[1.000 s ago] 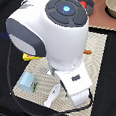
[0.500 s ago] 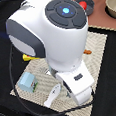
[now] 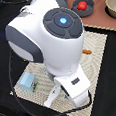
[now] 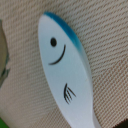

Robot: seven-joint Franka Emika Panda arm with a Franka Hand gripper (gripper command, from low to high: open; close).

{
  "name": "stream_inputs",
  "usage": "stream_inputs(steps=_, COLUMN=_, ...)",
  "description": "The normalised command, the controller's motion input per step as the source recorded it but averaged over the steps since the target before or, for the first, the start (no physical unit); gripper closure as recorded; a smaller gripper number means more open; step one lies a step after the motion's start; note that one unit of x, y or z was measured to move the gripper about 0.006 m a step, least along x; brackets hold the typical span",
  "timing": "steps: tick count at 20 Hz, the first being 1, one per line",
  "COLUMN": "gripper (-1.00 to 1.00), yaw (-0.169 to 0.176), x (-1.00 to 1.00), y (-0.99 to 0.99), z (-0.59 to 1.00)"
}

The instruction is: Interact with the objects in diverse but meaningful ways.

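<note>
Woven mat (image 3: 96, 53) w/ white flat utensil (image 4: 64, 70) near its edge, bare weave around; jaws' state unclear.

Woven beige mat (image 3: 96, 53), light-blue boxy carton (image 3: 28, 81) and white fish-shaped utensil (image 4: 67, 75) lying on it

Your arm fills most of the exterior view: its large white and grey housing, with a round dark cap and a lit blue light on top, leans in from the exterior view's left. Below it the white wrist block (image 3: 76, 87) points steeply down, close over the surface. A black cable loops beside it. The fingers are hidden in both views, so you cannot tell their spread.
</note>
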Motion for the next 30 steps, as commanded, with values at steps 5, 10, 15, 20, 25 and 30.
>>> stream_inputs(steps=5, gripper=-1.0, yaw=0.114, x=-0.15, y=-0.22, z=0.0)
stream_inputs(steps=10, gripper=-1.0, yaw=0.066, x=-0.24, y=-0.15, z=-0.06)
stream_inputs(steps=15, gripper=-1.0, yaw=0.055, x=-0.36, y=-0.11, z=-0.15)
stream_inputs(steps=20, gripper=-1.0, yaw=0.054, x=-0.33, y=-0.03, z=-0.24)
stream_inputs(steps=25, gripper=-1.0, yaw=0.055, x=-0.35, y=0.0, z=-0.28)
stream_inputs(steps=30, gripper=-1.0, yaw=0.058, x=-0.38, y=0.0, z=-0.32)
